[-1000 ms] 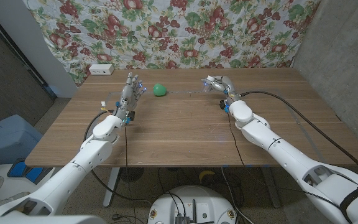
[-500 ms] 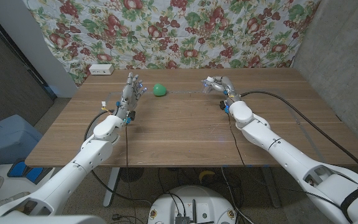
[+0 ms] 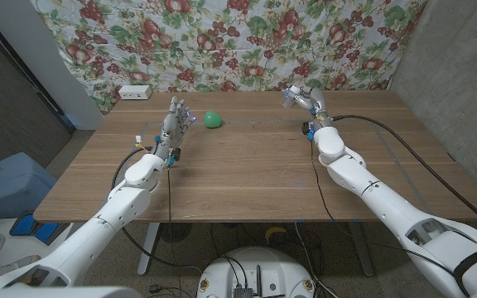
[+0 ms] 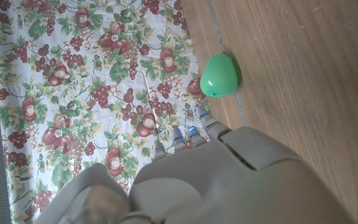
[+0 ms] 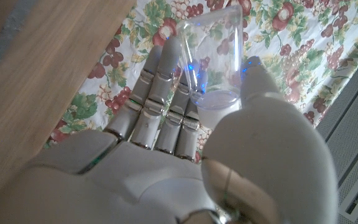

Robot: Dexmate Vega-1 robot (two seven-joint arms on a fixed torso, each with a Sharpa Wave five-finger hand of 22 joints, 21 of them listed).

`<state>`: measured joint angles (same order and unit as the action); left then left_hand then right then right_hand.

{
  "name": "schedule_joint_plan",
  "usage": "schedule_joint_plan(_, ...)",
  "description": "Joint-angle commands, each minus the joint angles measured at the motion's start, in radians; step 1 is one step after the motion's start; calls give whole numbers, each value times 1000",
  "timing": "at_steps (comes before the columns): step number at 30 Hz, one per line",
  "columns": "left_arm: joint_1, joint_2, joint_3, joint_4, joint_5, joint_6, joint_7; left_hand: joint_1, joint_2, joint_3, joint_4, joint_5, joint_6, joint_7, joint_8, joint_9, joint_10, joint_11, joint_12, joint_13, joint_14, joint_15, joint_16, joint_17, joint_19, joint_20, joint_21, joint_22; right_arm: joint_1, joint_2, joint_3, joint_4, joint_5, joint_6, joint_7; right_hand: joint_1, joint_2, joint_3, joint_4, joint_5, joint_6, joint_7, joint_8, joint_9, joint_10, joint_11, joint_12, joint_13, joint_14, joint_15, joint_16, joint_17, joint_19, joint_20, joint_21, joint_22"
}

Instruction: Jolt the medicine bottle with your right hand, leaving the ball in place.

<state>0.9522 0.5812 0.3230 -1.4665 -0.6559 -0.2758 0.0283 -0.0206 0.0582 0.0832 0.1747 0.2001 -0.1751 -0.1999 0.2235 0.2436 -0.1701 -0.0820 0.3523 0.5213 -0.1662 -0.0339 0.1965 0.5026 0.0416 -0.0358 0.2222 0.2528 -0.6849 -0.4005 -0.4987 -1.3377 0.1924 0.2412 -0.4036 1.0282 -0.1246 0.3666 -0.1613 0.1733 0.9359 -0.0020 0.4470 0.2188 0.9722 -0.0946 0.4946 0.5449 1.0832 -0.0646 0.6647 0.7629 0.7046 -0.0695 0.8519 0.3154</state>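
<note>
Looking down at the wooden worktop (image 3: 247,178), you are seeing both white arms reaching away from you toward the far side. Your left hand (image 3: 175,120) is held up over the left part of the worktop with its fingers reaching up and a little apart, and it is holding nothing. Just past it and a bit toward the middle, the green ball (image 3: 213,120) is lying on the wood. It is near the left fingertips but not touching them. In the left wrist view the ball (image 4: 219,76) is lying on the wood close to the far edge, with the flowery cloth (image 4: 92,81) right behind it.

Your right hand (image 3: 305,101) is up near the far edge on the right side. It is holding the medicine bottle (image 3: 290,97), a small see-through one, between its thumb and its fingers. In the right wrist view the medicine bottle (image 5: 211,59) is lying across the fingers (image 5: 160,93) with the thumb pressing on it from the other side, and it is tilted.

The ball and the bottle are well apart from each other. Farther back on the left, a white power strip (image 3: 134,93) is lying by the far edge. Behind everything, the cloth (image 3: 238,41) with red fruit and green leaves is hanging on the wall.
</note>
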Motion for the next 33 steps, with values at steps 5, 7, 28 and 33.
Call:
schedule_joint_plan(5,-4,0,-1,3,0,0,-1,-2,74,-1,7,7,-43,-9,3,6,-40,-1,7,4,-164,-207,6,3,7,-63,6,3,-4,-7,12,-12,0,-5,-2,259,249,-5,-1,1,9,-6,-1,1,8,3,-8,6,139,-165,-6,6,-8,-145,14,2)
schedule_joint_plan(7,-4,-1,0,4,0,0,-1,-2,74,-1,7,7,-43,-9,3,6,-40,-1,7,4,-164,-207,6,3,7,-63,6,3,-3,-11,4,-13,-4,-16,8,260,249,-6,-1,1,9,-6,-2,1,8,3,-8,7,138,-165,-9,6,-9,-146,17,2)
schedule_joint_plan(28,-11,-5,5,12,1,3,-3,-2,74,-1,7,7,-43,-9,3,6,-40,-1,7,4,-164,-207,6,3,7,-63,6,3,15,-38,-89,-10,-38,-114,121,265,248,-14,-1,2,15,-5,-4,1,15,5,-15,10,143,-164,-17,17,-21,-145,41,0)
schedule_joint_plan(33,-8,-5,4,9,2,1,-1,-2,74,-1,7,7,-43,-9,3,6,-40,-1,7,4,-164,-207,6,3,7,-63,6,3,12,-38,-87,-10,-38,-111,117,266,249,-15,-1,2,17,-5,-5,1,15,5,-16,12,145,-164,-19,19,-24,-145,46,-1)
